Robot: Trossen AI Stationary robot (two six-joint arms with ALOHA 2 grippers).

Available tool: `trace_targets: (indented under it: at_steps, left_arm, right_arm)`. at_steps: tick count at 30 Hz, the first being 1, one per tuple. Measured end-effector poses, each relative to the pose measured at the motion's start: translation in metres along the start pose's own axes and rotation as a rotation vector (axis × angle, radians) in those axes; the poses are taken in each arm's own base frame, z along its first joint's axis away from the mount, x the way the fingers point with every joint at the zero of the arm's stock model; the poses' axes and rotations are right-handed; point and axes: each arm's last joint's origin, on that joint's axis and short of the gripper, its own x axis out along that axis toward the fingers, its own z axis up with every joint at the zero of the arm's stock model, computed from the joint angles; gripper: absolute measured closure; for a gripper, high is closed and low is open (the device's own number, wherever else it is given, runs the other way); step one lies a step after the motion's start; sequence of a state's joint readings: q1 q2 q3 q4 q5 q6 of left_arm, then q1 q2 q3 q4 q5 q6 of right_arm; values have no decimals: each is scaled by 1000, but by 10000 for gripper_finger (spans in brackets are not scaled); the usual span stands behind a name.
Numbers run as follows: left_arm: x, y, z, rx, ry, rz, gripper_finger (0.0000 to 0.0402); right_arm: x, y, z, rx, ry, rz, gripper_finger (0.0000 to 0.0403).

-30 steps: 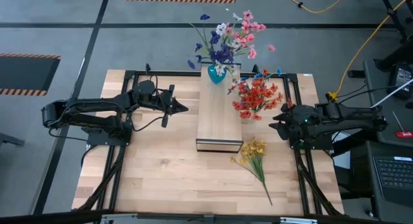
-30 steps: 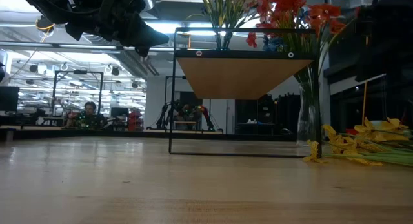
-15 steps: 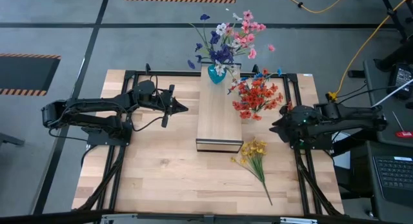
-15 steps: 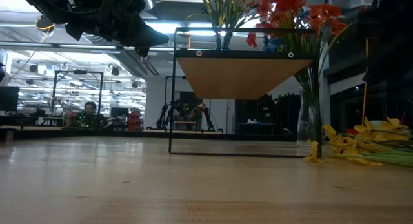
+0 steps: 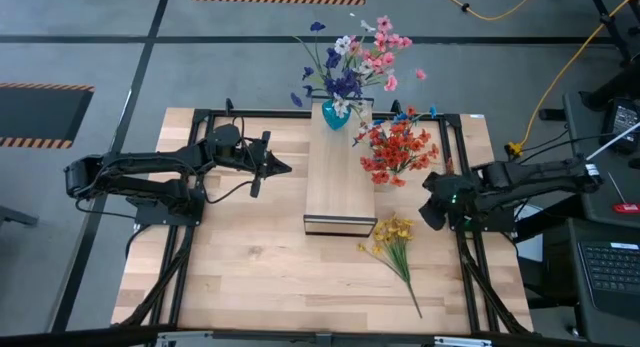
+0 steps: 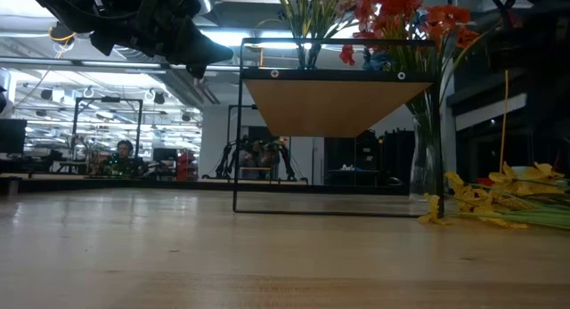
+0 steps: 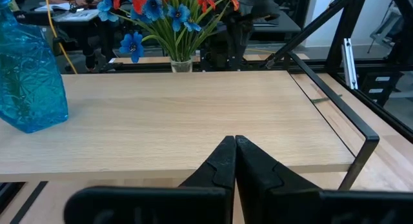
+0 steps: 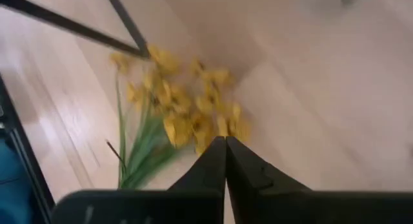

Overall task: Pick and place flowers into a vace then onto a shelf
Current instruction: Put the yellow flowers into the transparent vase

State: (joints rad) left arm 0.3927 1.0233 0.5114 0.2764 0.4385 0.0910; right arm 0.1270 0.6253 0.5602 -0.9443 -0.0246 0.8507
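Your right gripper (image 5: 428, 213), right of centre in the high view, hangs nearest the yellow sprig (image 5: 394, 237); jaws pressed together, holding nothing. The sprig lies flat on the table (image 5: 240, 267), lower right of centre, just below and left of those jaws. Long axis runs diagonally: blooms up-left by the shelf (image 5: 338, 182) corner, stem trailing down-right. In the right wrist view the blooms (image 8: 187, 108) sit just ahead of the shut fingertips (image 8: 216, 161).

Farther up, red flowers (image 5: 398, 151) stand in a clear vase beside the shelf; a blue vase (image 5: 336, 114) with mixed blooms sits on the shelf's top end.

Left gripper (image 5: 282, 168), left of the shelf, is also closed and well off from the sprig.
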Motion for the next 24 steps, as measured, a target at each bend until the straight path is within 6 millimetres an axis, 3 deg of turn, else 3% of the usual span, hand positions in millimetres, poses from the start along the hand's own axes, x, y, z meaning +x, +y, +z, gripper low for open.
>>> trace_targets:
  at_steps: [14, 24]
  left_arm:
    - [0, 0, -2, -8, 17, -1, 395]
    - [0, 0, -2, -34, 17, 1, 399]
  right_arm:
    - [3, 22, -29, 17, 91, 9, 401]
    - [-27, 77, -29, -173, 29, -67, 401]
